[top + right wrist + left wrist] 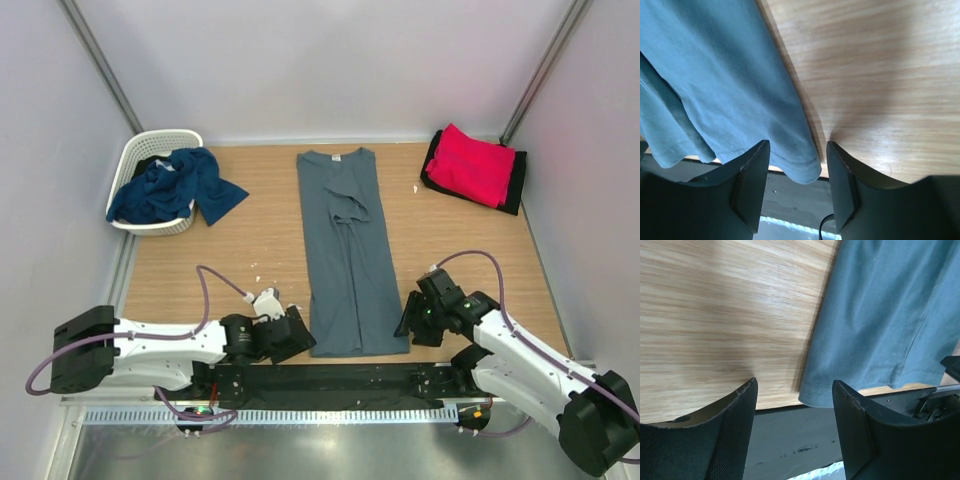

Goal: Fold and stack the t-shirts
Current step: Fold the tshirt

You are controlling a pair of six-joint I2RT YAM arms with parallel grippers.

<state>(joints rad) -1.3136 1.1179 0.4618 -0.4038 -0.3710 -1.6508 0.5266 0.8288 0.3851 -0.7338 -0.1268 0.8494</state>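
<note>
The slate grey-blue t-shirt [345, 250] lies lengthwise mid-tabletop [250, 250]. Only the wrist views show the fingers spread: the left tool [795, 385] and right tool [798, 145] sit at its near hem corners. Overhead alone shows the red t-shirt [472, 165] at the far right.

Grey-blue shirt [345, 250]; red shirt [472, 165]; navy shirt [175, 185]; white basket [165, 134].

White lattice basket [163, 134] sits at ten o'clock on the wooden table [450, 235], beside the pale wall [50, 150].
</note>
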